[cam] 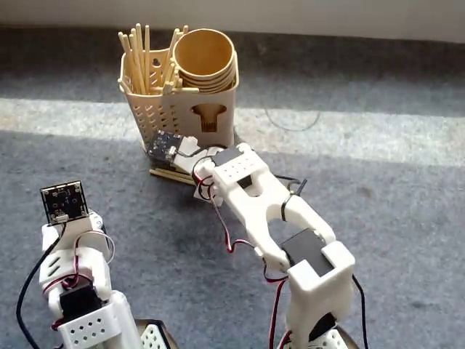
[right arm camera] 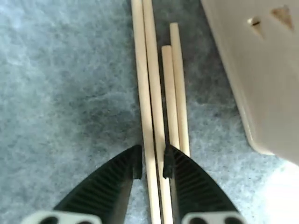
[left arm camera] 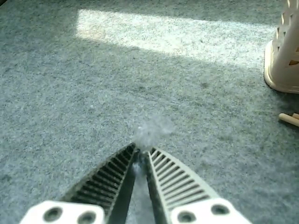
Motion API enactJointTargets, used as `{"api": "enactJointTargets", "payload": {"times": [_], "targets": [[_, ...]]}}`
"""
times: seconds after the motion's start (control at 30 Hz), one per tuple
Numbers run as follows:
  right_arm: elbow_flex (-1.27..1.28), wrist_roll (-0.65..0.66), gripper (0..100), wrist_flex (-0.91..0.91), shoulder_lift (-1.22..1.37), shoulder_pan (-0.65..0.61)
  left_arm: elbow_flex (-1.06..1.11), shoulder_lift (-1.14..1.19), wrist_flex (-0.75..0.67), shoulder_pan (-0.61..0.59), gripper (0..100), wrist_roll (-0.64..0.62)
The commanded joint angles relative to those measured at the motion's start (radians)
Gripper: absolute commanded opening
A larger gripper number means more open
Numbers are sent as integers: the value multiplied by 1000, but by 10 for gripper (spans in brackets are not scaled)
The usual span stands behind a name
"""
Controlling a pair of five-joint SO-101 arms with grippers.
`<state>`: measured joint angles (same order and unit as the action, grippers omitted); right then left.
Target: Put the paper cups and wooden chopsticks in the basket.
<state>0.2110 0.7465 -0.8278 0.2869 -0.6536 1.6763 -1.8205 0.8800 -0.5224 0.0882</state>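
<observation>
Grey carpet (cam: 378, 218) covers your whole work surface, with a band of sunlight (cam: 363, 131) crossing it behind the arms and a pale strip of wall (cam: 290, 14) along the far edge. On the sunlit band stands the basket (cam: 178, 116), upright. It already holds a stack of cups (cam: 205, 54) on one side and a bundle of upright sticks (cam: 138, 58) on the other. Four chopsticks (right arm camera: 154, 93) lie flat on the carpet just beside the basket's base. Your right gripper (right arm camera: 152, 168) is down over them, straddling the two longer ones, while the shorter pair lies between those and the basket wall. Your left gripper (left arm camera: 140, 151) hangs over bare carpet, well apart from the basket, with its fingers pressed together on nothing. A thin wire (cam: 290, 123) curls on the carpet beyond the basket.
</observation>
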Motion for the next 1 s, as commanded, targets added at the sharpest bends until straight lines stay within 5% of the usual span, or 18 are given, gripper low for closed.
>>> {"api": "enactJointTargets", "payload": {"times": [0.0,0.97], "targets": [[-5,12,91,-31,-5,-12,19,-15,-23,27,17,9],[-50,11,91,-111,77,-30,19,-15,-21,24,17,9]]}}
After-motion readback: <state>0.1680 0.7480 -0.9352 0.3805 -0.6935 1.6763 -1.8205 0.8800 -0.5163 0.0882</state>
